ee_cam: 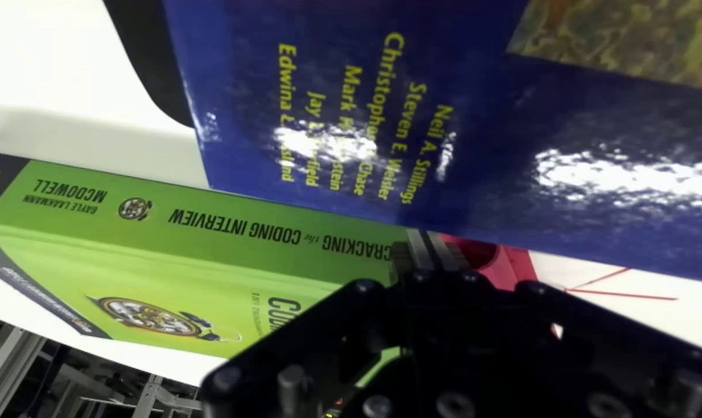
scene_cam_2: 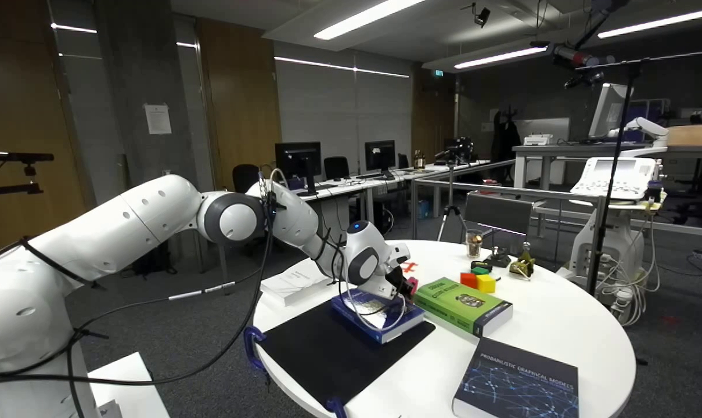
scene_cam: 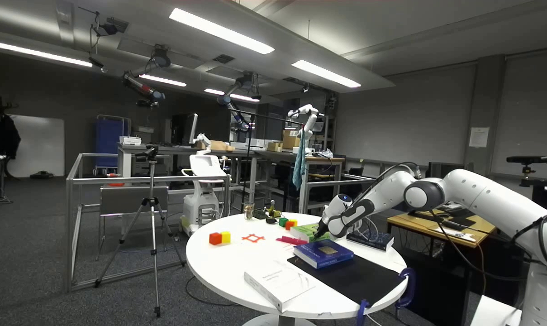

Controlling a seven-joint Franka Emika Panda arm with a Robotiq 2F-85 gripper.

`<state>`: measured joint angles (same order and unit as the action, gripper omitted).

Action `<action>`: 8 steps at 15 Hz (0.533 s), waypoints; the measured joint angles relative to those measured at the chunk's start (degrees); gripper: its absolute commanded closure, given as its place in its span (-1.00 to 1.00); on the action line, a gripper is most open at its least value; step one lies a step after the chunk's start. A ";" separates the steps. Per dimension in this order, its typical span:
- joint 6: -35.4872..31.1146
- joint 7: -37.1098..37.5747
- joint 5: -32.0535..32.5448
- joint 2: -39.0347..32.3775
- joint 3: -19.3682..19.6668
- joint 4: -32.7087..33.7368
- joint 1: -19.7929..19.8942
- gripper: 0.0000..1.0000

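Observation:
My gripper (ee_cam: 435, 248) is shut, its two pads side by side with nothing seen between them. In the wrist view its tips meet the edge of a glossy blue book (ee_cam: 339, 116) with yellow lettering; whether they touch it I cannot tell. Close beside the fingers lies a thick green book (ee_cam: 153, 261), its spine towards the blue one. A pink-red object (ee_cam: 513, 268) shows partly behind the fingertips. In both exterior views the gripper (scene_cam: 318, 232) points down between the blue book (scene_cam: 324, 253) and the green book (scene_cam_2: 464, 303). The blue book rests on a black mat (scene_cam_2: 351, 363).
A dark book (scene_cam_2: 519, 377) and a white book (scene_cam: 280, 283) lie on the round white table (scene_cam: 219, 267). Blue clamps (scene_cam: 407, 287) grip the table edge. Coloured cubes (scene_cam: 215, 238), a red grid shape (scene_cam: 253, 238) and a glass (scene_cam_2: 474, 244) stand farther off. Cables (scene_cam_2: 252, 302) hang along the arm.

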<state>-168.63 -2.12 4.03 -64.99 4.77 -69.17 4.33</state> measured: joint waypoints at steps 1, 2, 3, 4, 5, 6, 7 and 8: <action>0.18 -0.14 0.00 -0.37 -0.29 0.25 0.17 1.00; 0.18 -0.40 0.00 -0.62 -0.60 0.48 0.36 1.00; 0.30 -0.93 -0.02 -0.72 -1.02 0.67 0.62 1.00; 0.60 -1.65 -0.02 -0.73 -1.73 0.83 1.06 1.00; 1.05 -2.61 -0.02 -0.72 -2.61 1.03 1.60 1.00; 1.81 -3.70 -0.03 -0.68 -3.42 1.29 2.08 1.00; 2.68 -4.91 -0.03 -0.53 -4.19 1.47 2.57 1.00; 3.45 -6.16 -0.03 -0.31 -4.96 1.51 3.04 1.00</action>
<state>-165.18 -8.27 4.01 -65.30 -0.19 -67.66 7.37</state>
